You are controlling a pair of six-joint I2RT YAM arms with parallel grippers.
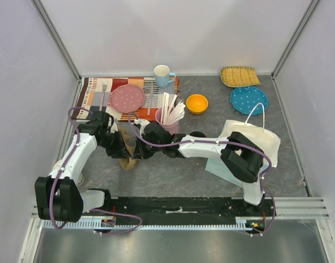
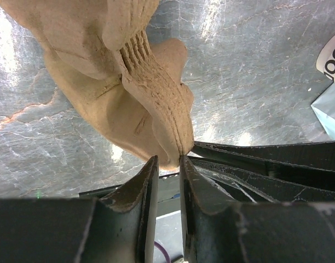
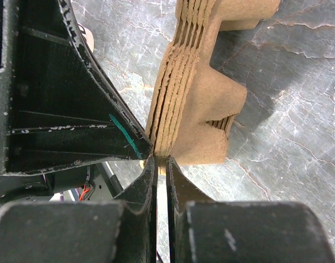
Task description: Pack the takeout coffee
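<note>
table (image 1: 173, 175): grey stone-look top, with white walls (image 1: 173, 33) on the left, far and right sides.
coffee (image 1: 197, 133): mostly hidden behind the right arm (image 1: 211, 148). Only a round black top, probably its lid, shows near the middle, between the pink cup (image 1: 167, 123) and the bag (image 1: 255, 139).
carriers (image 1: 126, 163): a brown pulp stack left of the middle. From above, both grippers cover its far part.
left gripper (image 2: 168, 160): tips slightly open at the stack's ridged edge.
right gripper (image 3: 161, 160): almost closed, pinching a thin lip of the same stack, right beside the left gripper's tip.
writing: a white patch (image 2: 333, 57) at the right edge of the left wrist view carries rounded black characters. They are cut off and unreadable.
</note>
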